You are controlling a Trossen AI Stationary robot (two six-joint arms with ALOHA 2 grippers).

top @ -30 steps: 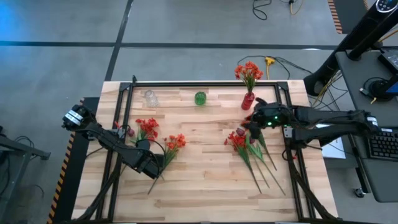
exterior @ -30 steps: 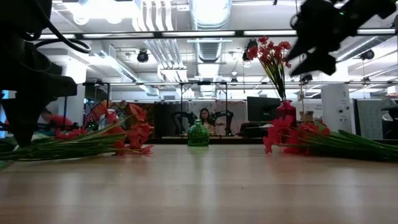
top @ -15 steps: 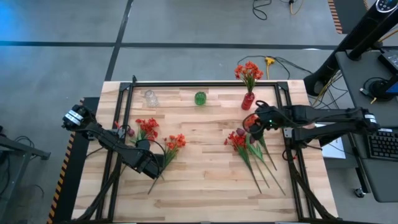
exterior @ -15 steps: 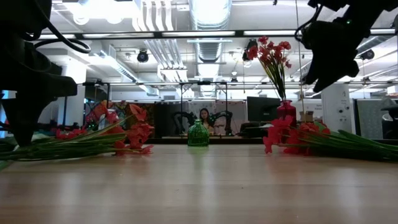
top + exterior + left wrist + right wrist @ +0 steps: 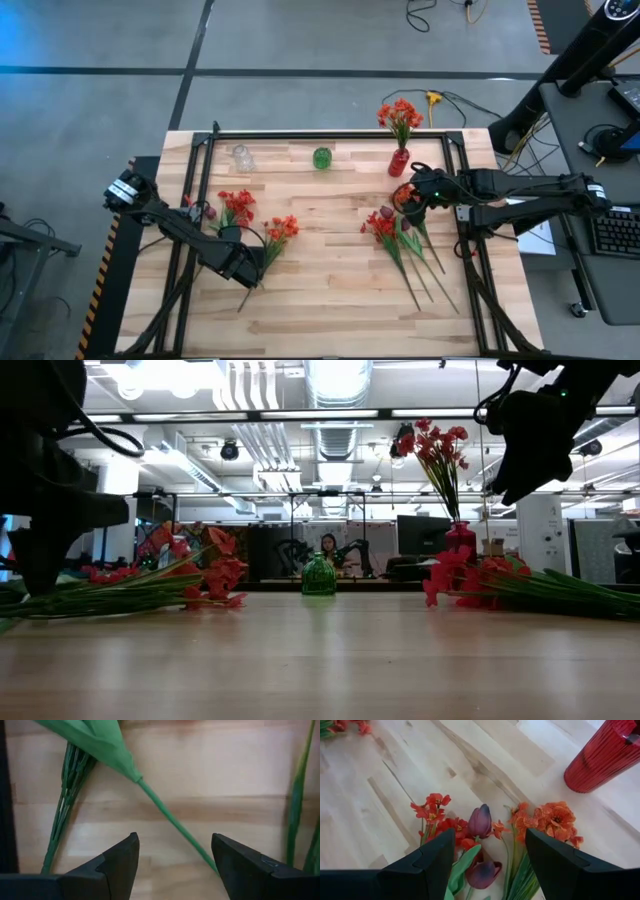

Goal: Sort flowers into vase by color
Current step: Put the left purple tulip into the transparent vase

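Surface: light wooden table | Back edge: clear vase, green vase, red vase holding red blooms | Left: loose flowers | Right: flower heap, stems fanned

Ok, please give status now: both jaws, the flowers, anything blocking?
Left gripper open, low over a green stem. Right gripper open, empty, above the flower pile beside the red vase. No obstruction seen.

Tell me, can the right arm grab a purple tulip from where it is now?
Probably yes. The right gripper hangs open well above the flower pile, and a tulip lies on top, straight ahead between its fingers. Nothing covers it, though red blooms crowd close beside it and might get pinched too.
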